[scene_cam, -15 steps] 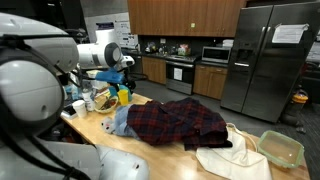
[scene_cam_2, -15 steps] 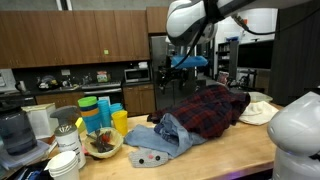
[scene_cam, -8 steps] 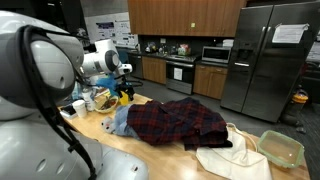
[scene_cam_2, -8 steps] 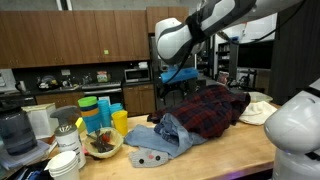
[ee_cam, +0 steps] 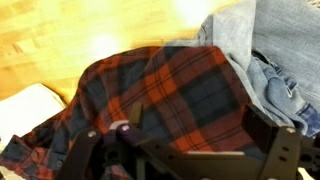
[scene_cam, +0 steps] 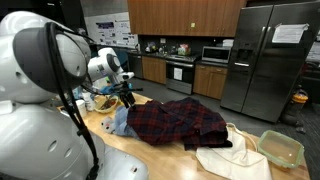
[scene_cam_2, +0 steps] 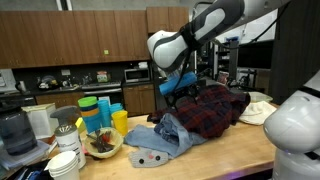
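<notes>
A red and dark plaid shirt [scene_cam: 178, 122] lies crumpled in the middle of the wooden table, and shows in both exterior views [scene_cam_2: 212, 110]. A light blue denim garment [scene_cam: 119, 123] lies against its end [scene_cam_2: 160, 136]. My gripper [scene_cam: 126, 98] hangs a little above the denim and the shirt's edge [scene_cam_2: 181, 90]. In the wrist view the gripper [ee_cam: 185, 152] is open and empty, its jaws spread wide over the plaid shirt [ee_cam: 165, 90], with the denim [ee_cam: 272, 55] at the right and a white cloth [ee_cam: 25, 108] at the left.
A white cloth [scene_cam: 232, 158] and a clear plastic container [scene_cam: 281, 148] lie past the shirt. Cups, a yellow cup [scene_cam_2: 120, 122], a bowl [scene_cam_2: 102, 145] and a blender [scene_cam_2: 13, 132] crowd the table's other end. A steel fridge [scene_cam: 268, 60] stands behind.
The arm has come down towards the denim and plaid shirt. The clothes have not moved.
</notes>
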Available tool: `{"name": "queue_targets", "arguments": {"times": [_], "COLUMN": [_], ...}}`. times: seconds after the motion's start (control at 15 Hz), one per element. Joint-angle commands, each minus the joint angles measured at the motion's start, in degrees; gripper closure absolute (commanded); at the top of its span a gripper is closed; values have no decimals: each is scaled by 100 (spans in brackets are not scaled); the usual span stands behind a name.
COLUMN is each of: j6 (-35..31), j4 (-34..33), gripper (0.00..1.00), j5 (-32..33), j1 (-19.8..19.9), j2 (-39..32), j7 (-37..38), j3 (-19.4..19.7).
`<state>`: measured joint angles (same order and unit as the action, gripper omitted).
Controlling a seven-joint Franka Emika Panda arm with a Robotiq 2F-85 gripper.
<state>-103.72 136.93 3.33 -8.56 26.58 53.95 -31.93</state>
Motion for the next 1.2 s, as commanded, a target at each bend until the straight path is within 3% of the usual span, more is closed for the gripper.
{"name": "queue_targets", "arguments": {"times": [0.0,0.33,0.73,1.13], "j6": [627,614,-170,-907], "j4": [-420,-727,-771,-618], "gripper": [0,0,0,0], "j5": [192,489,836,725], "j1": [-169,-396,-600,-689], "j2": [-324,-603,-999,-1259], "j7": [369,264,-105,-565], "j3": [36,33,153,447]}}
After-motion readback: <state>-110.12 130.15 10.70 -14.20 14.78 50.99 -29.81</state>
